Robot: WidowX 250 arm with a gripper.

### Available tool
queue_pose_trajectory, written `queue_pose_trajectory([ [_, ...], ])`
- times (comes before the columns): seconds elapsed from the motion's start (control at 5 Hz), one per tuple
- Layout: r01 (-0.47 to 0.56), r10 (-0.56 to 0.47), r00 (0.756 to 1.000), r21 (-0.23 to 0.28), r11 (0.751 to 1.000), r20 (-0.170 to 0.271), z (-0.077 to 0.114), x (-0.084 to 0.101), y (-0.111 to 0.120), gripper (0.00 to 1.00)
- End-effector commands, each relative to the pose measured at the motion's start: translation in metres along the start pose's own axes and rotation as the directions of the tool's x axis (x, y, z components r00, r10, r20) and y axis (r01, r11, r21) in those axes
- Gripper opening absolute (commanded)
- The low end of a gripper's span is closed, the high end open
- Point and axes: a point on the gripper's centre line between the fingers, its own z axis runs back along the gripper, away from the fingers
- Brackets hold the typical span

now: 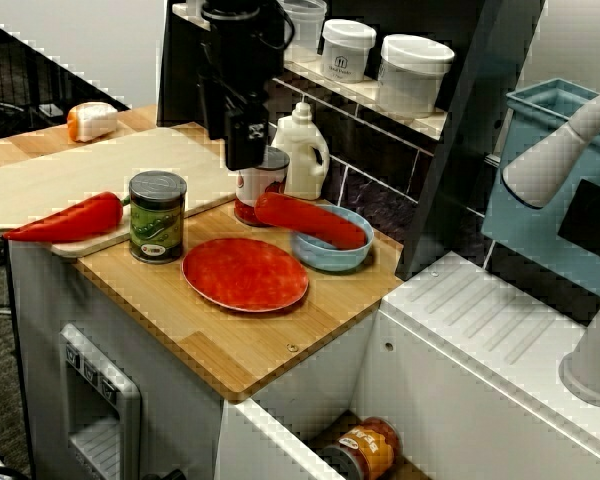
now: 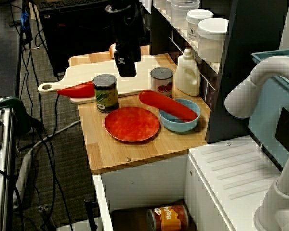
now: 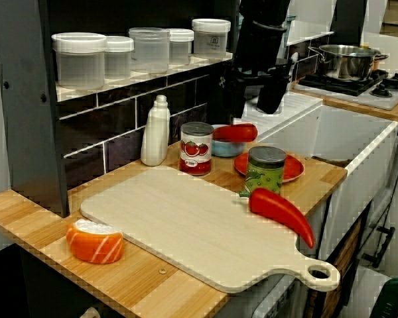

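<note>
My black gripper (image 3: 254, 99) hangs open above the counter, its two fingers (image 3: 273, 93) spread with nothing between them. In the view from the counter's front the gripper (image 1: 246, 158) hovers beside a tomato can (image 1: 267, 190). A green-labelled can (image 1: 157, 216) stands to the left of it. Beside the tomato can a blue bowl (image 1: 325, 262) holds a long red vegetable (image 1: 310, 220). A red plate (image 1: 245, 273) lies in front. In the high side view the gripper (image 2: 126, 72) sits between the green can (image 2: 106, 92) and the tomato can (image 2: 162, 82).
A red pepper (image 3: 282, 211) lies on the pale cutting board (image 3: 186, 225), and a salmon sushi piece (image 3: 96, 240) sits on the counter's far end. A white bottle (image 1: 302, 150) stands against the dark shelf of jars (image 1: 413, 72). A white drainboard (image 1: 480, 330) adjoins the counter.
</note>
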Motion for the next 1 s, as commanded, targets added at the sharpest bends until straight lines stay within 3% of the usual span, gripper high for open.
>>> queue_pose_trajectory([
  [0.0, -0.015, 0.013, 0.999, 0.029, 0.999, 0.046, 0.027, -0.026, 0.026, 1.0],
  [0.6, -0.051, 0.05, 0.998, 0.044, 0.998, 0.024, 0.027, -0.05, 0.057, 1.0],
  [0.8, -0.097, 0.096, 0.995, 0.086, 0.992, 0.016, 0.03, -0.059, 0.066, 1.0],
])
